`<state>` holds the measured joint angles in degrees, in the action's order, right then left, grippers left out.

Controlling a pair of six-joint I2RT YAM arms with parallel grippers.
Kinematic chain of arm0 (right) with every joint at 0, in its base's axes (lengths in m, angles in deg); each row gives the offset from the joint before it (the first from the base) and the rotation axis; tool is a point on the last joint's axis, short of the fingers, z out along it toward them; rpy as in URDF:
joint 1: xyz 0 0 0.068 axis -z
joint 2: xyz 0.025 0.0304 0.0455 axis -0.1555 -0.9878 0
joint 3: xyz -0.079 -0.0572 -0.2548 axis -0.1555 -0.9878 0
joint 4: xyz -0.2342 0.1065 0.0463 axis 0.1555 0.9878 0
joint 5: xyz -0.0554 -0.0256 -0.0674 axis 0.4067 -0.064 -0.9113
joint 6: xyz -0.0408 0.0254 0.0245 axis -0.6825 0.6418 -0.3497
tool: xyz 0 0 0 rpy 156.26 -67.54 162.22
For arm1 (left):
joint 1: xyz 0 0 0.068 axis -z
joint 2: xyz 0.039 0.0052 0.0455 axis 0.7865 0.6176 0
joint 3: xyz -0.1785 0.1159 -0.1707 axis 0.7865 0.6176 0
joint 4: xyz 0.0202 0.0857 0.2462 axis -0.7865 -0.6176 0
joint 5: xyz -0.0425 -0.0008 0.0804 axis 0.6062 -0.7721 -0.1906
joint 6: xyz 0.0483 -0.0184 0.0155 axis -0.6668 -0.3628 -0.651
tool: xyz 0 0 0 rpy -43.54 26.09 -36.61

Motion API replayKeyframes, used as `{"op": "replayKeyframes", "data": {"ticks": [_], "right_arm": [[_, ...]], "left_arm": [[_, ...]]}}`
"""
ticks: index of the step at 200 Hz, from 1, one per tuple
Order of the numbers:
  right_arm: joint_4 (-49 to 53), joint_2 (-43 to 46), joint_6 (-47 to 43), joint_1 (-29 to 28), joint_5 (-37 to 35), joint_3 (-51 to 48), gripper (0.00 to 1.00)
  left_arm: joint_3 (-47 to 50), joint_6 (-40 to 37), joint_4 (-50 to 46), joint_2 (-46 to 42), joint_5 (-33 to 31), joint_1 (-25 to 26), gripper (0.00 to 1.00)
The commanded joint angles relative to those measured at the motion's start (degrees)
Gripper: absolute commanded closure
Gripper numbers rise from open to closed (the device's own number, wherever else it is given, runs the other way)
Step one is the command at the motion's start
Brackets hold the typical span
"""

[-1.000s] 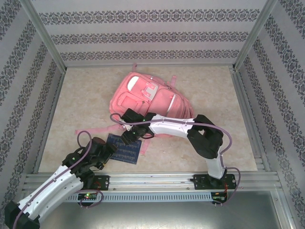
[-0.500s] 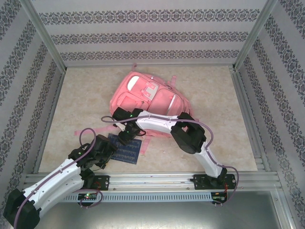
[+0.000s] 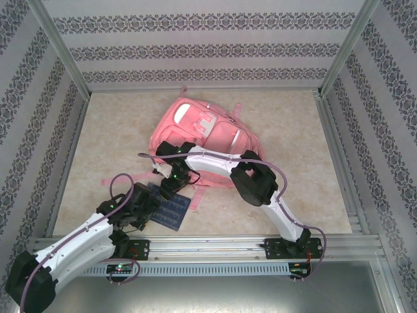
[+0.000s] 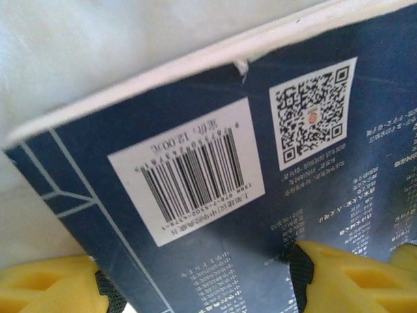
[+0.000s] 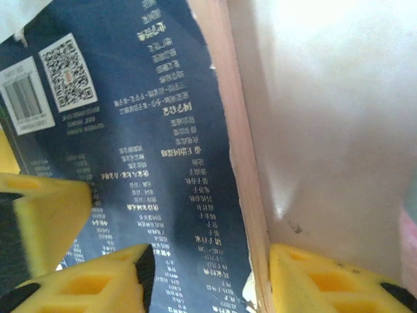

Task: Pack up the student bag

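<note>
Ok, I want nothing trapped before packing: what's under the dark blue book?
The dark blue book rests on the pale table, which shows beside the book's edges in both wrist views. Whatever lies directly beneath the cover is hidden by the book itself.

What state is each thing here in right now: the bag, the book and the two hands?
student bag: lying flat, front pockets facing up.
book: closed, back cover with barcode facing up.
left hand: open, fingers straddling the book's edge.
right hand: open, fingers straddling the book's edge.
</note>
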<state>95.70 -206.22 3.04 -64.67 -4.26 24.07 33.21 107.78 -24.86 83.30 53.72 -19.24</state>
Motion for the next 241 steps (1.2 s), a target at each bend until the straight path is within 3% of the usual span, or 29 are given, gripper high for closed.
{"op": "replayKeyframes", "data": {"ticks": [1,20,41,115,131,148,165,198,241], "right_arm": [[0.9,3.3,-0.8,0.1,5.8,-0.1,0.56],[0.4,4.5,-0.5,0.9,7.0,-0.4,0.71],[-0.6,4.8,0.2,1.0,10.8,-1.0,0.79],[-2.6,0.9,1.1,0.4,21.1,-3.5,0.69],[-3.0,0.4,1.4,0.4,19.5,-3.8,0.72],[-4.3,1.4,2.0,0.5,17.5,-4.4,0.84],[-4.9,3.9,2.9,1.3,12.6,-5.0,1.00],[-11.9,13.1,8.5,5.0,8.5,-11.1,1.00],[-28.5,25.9,17.3,8.3,16.5,-23.8,1.00]], "left_arm": [[10.7,1.8,34.8,6.0,3.9,0.3,0.31],[10.3,1.5,34.7,5.9,3.6,0.2,0.32],[10.1,1.1,34.9,5.6,3.4,0.3,0.32],[10.7,0.3,35.3,2.8,3.2,0.3,0.32],[10.8,0.4,34.7,1.9,3.1,0.2,0.32],[10.2,-0.3,33.5,1.2,3.2,0.2,0.32],[8.1,-2.3,29.0,-0.3,3.1,0.1,0.30],[-0.2,-9.3,11.7,-7.4,-0.6,-0.6,0.22],[-12.1,-17.4,-4.7,-9.9,-5.7,-1.8,0.14]]}}
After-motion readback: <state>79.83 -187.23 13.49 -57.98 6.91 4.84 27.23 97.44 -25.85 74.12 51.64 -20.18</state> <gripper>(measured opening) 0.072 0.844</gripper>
